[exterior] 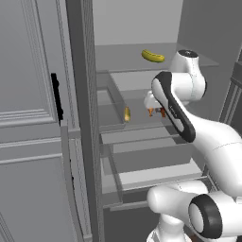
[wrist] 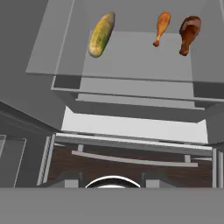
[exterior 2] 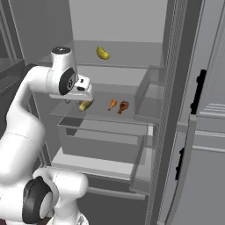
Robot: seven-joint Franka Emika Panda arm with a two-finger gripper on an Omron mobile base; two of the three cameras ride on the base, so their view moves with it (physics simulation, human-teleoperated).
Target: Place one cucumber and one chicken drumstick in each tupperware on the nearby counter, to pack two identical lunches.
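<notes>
One cucumber (exterior: 153,56) (exterior 2: 103,53) lies on the top shelf of an open fridge. A second cucumber (exterior: 126,114) (exterior 2: 85,105) (wrist: 101,34) rests on the middle glass shelf. To its right lie two chicken drumsticks, an orange one (exterior 2: 112,104) (wrist: 162,27) and a darker brown one (exterior 2: 123,107) (wrist: 190,33). My gripper (exterior: 150,105) (exterior 2: 72,100) (wrist: 112,180) hangs above the front edge of that shelf, near the second cucumber, pointing down. It is open and holds nothing. The tupperware and the counter are out of view.
Fridge doors stand open on both sides (exterior: 33,118) (exterior 2: 206,132), their edges clear of the arm. Below the middle shelf (wrist: 135,57) sit pale drawers (wrist: 131,127) and a lower rail (wrist: 131,159). A clear side bin (exterior 2: 147,99) bounds the shelf on the right.
</notes>
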